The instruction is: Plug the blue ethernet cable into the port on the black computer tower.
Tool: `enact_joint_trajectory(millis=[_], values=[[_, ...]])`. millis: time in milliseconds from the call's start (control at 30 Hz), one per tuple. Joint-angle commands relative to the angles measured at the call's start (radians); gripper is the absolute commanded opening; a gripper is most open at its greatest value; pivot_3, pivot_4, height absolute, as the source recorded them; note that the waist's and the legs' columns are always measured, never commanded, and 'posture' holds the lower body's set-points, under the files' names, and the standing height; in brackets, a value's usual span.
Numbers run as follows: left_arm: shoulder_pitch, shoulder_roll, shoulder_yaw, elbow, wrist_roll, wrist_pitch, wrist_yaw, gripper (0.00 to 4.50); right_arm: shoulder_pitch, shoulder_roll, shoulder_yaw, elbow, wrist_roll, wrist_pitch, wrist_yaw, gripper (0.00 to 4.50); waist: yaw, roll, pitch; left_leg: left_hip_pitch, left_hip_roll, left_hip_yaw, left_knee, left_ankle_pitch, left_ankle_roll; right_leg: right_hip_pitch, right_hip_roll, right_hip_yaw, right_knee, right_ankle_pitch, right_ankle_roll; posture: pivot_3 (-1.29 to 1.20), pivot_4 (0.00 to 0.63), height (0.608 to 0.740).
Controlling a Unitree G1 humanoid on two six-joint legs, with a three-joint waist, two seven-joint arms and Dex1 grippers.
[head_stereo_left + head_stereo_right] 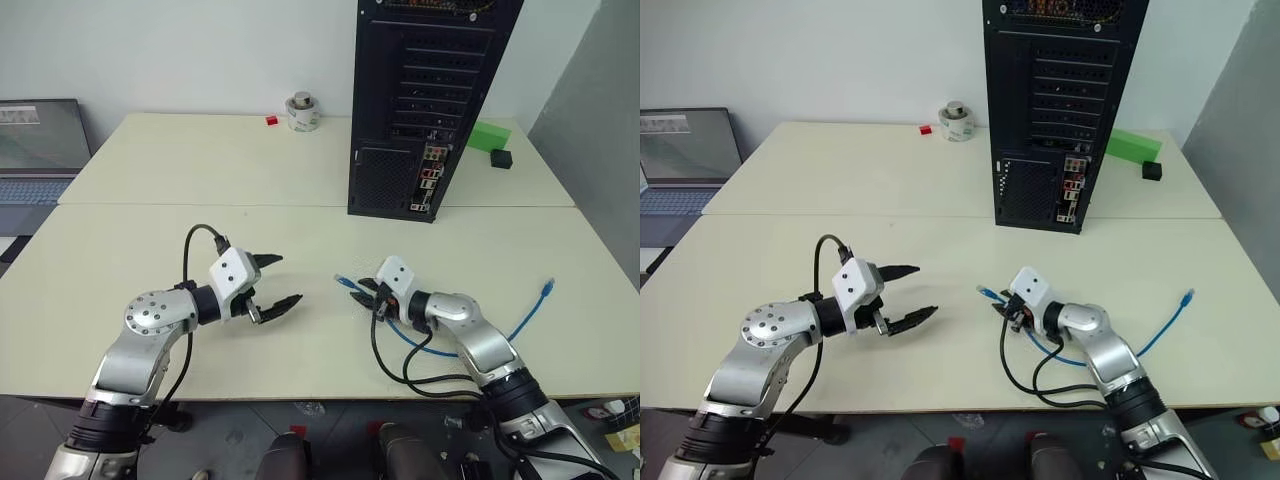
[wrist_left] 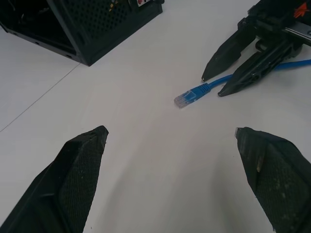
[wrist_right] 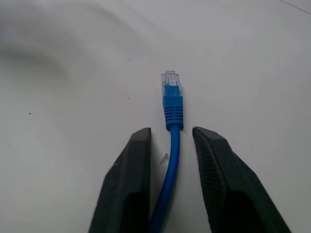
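Right claw [image 3: 171, 141] is down on the pale bench [image 1: 300, 190], its black fingers narrowed around the thin bright-blue ethernet cable [image 3: 169, 160] just behind the clear-tipped plug; small gaps show each side, so grip not confirmed. The rest of the cable trails to the near right. Left claw [image 1: 272, 284] hovers wide open and empty at near left. Tall black metal computer tower [image 1: 420, 100] stands at far centre, well apart, and its port can't be singled out. Left: secure the cable, lift, carry over, insert.
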Motion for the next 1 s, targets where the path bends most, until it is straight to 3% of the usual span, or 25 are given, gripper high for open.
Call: enact_joint_trajectory(millis=[33, 100, 567, 933, 1000], values=[[-0.028, -0.002, -0.008, 0.004, 0.002, -0.013, -0.003, 4.5, -0.006, -0.022, 0.0, -0.011, -0.032, -0.003, 0.001, 0.56, 0.0, 0.0, 0.0, 0.0, 0.0, 0.0, 0.0, 0.0, 0.0, 0.0, 0.0, 0.0, 0.0, 0.0, 0.0, 0.0, 0.15, 0.74], [-0.034, -0.001, -0.01, 0.014, 0.0, -0.017, -0.007, 4.5, -0.003, -0.029, 0.001, -0.027, -0.034, -0.004, 0.009, 0.06, 0.0, 0.0, 0.0, 0.0, 0.0, 0.0, 0.0, 0.0, 0.0, 0.0, 0.0, 0.0, 0.0, 0.0, 0.0, 0.0, 0.15, 0.74], [-0.127, 0.005, -0.123, 0.059, -0.045, -0.01, -0.24, 4.5, -0.006, -0.184, 0.025, -0.315, 0.04, 0.04, 0.258, 0.06, 0.0, 0.0, 0.0, 0.0, 0.0, 0.0, 0.0, 0.0, 0.0, 0.0, 0.0, 0.0, 0.0, 0.0, 0.0, 0.0, 0.15, 0.74], [-0.198, -0.05, -0.187, 0.099, -0.042, -0.012, -0.3, 4.5, -0.01, -0.252, 0.044, -0.4, 0.032, 0.071, 0.324, 0.06, 0.0, 0.0, 0.0, 0.0, 0.0, 0.0, 0.0, 0.0, 0.0, 0.0, 0.001, -0.001, 0.0, 0.0, 0.0, 0.0, 0.15, 0.74], [-0.204, -0.051, -0.194, 0.103, -0.044, -0.014, -0.311, 4.11, -0.011, -0.256, 0.044, -0.406, 0.032, 0.074, 0.324, 0.0, 0.0, 0.0, 0.0, 0.0, 0.0, 0.0, 0.0, 0.0, 0.0, 0.0, 0.001, -0.001, 0.0, 0.0, 0.0, 0.0, 0.15, 0.74]])
